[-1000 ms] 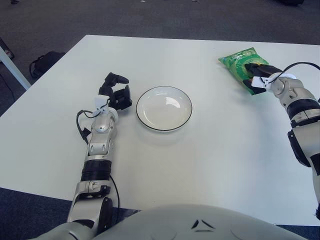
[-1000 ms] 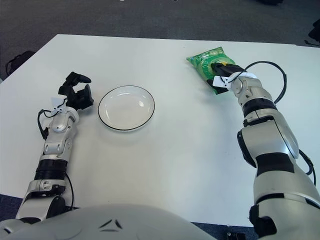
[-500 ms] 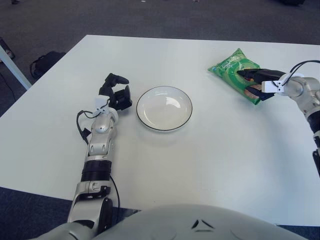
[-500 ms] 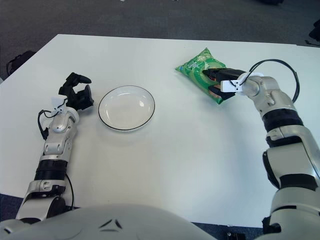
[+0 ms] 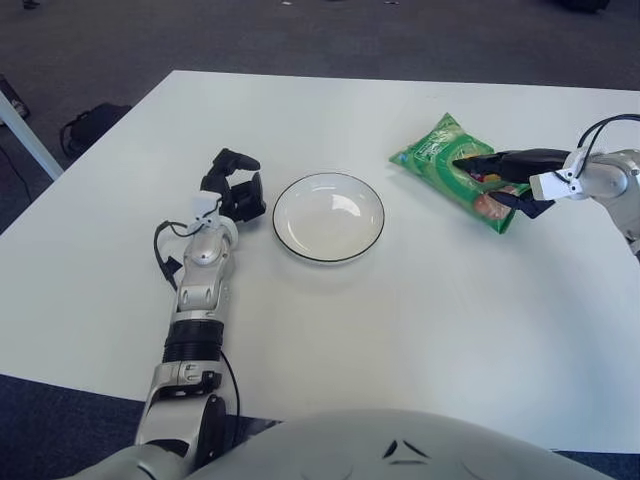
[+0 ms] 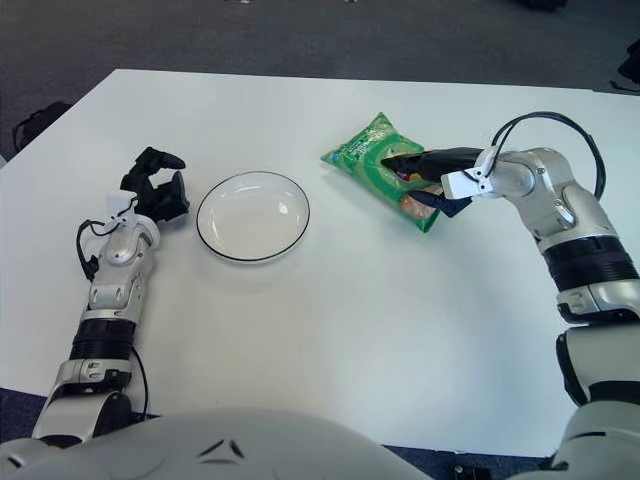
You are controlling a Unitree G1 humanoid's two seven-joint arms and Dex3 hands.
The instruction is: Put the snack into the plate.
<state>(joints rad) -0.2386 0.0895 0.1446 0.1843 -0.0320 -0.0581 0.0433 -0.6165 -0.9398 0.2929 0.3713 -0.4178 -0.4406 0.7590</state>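
Note:
A green snack bag point(image 5: 448, 162) hangs a little above the white table, to the right of the plate, and my right hand point(image 5: 503, 175) is shut on its near right end. The white plate point(image 5: 329, 217) with a dark rim stands empty near the table's middle. My left hand point(image 5: 233, 187) shows just left of the plate, fingers curled and holding nothing.
The white table point(image 5: 400, 320) stretches wide in front of and behind the plate. A dark bag point(image 5: 88, 125) lies on the grey carpet beyond the table's left edge.
My right hand has carried the snack bag leftward from the far right of the table toward the plate. The left arm has stayed where it was.

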